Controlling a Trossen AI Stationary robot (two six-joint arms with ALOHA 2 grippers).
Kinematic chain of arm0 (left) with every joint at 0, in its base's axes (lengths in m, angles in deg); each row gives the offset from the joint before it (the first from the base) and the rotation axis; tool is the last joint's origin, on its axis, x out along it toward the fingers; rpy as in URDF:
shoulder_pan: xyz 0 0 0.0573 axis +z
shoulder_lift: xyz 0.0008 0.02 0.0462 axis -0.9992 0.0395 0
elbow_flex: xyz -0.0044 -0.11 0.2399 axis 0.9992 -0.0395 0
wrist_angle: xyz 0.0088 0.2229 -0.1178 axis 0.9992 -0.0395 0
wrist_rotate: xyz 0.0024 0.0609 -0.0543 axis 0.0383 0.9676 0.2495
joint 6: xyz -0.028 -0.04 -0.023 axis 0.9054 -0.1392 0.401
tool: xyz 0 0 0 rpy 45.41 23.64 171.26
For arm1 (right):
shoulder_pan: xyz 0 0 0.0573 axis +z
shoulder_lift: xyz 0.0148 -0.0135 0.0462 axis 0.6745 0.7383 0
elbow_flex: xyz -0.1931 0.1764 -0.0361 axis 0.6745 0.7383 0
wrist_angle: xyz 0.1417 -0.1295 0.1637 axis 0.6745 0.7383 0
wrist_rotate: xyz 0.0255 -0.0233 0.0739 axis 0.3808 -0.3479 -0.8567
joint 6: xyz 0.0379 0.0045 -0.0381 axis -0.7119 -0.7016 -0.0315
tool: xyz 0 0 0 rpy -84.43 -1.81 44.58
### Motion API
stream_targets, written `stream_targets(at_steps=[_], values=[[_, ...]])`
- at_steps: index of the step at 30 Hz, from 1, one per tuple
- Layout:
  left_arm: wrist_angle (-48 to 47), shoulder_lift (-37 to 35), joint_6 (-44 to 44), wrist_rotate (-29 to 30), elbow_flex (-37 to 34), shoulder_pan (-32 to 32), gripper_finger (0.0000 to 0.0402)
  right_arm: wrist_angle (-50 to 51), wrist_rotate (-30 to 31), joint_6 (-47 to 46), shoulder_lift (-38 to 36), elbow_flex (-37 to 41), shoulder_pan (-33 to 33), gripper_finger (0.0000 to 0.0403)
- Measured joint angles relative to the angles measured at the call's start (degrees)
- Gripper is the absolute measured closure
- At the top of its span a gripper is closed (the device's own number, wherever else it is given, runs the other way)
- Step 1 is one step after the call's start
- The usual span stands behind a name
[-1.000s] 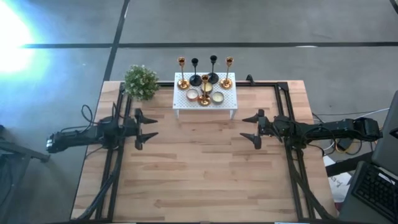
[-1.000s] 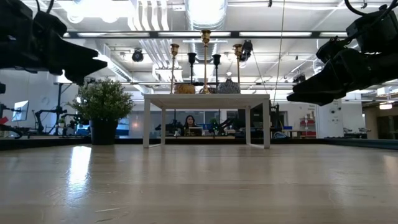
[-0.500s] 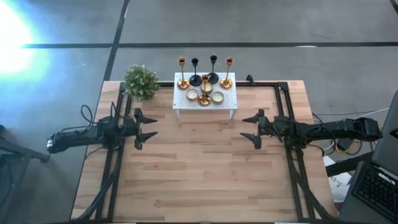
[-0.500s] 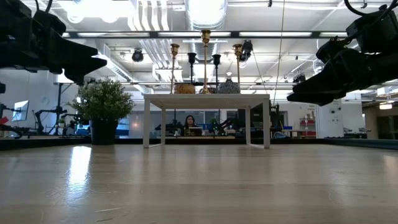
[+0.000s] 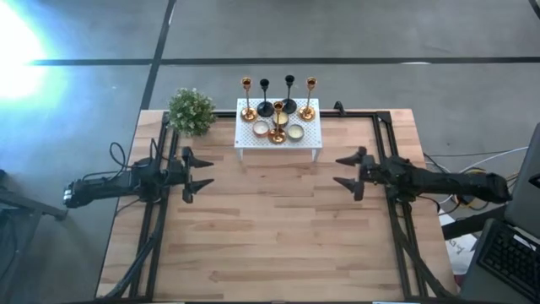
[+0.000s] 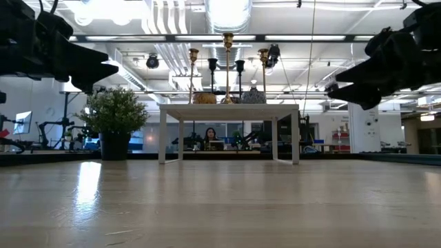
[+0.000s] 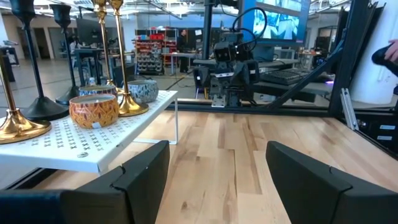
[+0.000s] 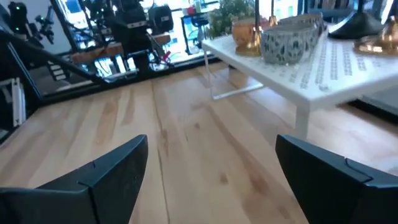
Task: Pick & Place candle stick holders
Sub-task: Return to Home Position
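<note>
The light wooden table (image 5: 270,245) is bare at its near end. A little farther in, the black two-finger left gripper (image 5: 208,173) hangs over the left side, and the black two-finger right gripper (image 5: 337,171) hangs over the right side. They point at each other across the middle. Both have their fingers spread wide, and neither holds anything.

Past them, at the middle of the far edge, stands a small white metal rack full of tiny holes (image 5: 314,135). The candle stick holders (image 5: 308,110) are on top of it. One tall shiny gold holder (image 5: 278,135) stands in front, between two short round candle jars (image 5: 261,128). Behind it is a row with two slim black holders (image 5: 265,108) and a gold one at each end. Every stem points straight up. A bushy green potted plant (image 5: 191,111) sits just left of the rack.

The rack is about as far from one gripper as from the other. I think the placing is done. Each arm should pull back toward its own side, away from the tall stems.
</note>
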Motion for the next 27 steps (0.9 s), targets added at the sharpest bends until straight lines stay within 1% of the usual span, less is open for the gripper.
stream_targets(at_steps=[3, 6, 7, 14, 23, 27], values=[[0.02, 0.00, 0.00, 0.00, 0.00, 0.00, 0.0128, 5.51, -2.27, -0.64, -5.31, 0.00, 0.08, 0.0061], [0.02, 0.00, 0.00, -0.01, 0.00, 0.00, 0.0128, 8.47, -7.09, -0.77, -9.57, 0.00, 0.08, 0.0062], [0.04, 0.00, 0.00, 0.00, 0.00, 0.00, 0.0128, 8.62, -7.66, -0.55, -10.60, 0.00, 0.12, 0.0061], [0.07, 0.00, 0.00, -0.02, 0.00, 0.00, 0.0128, 8.70, -7.38, 1.14, -17.46, 0.00, 0.19, 0.0051], [0.09, 0.02, -0.02, 0.00, 0.00, -0.01, 0.0128, 8.57, -7.38, 2.42, -17.79, 0.02, 0.16, 0.0055], [0.09, 0.02, -0.02, 0.00, 0.00, -0.02, 0.0128, 8.58, -7.36, 2.39, -16.74, 0.02, 0.16, 0.0059]])
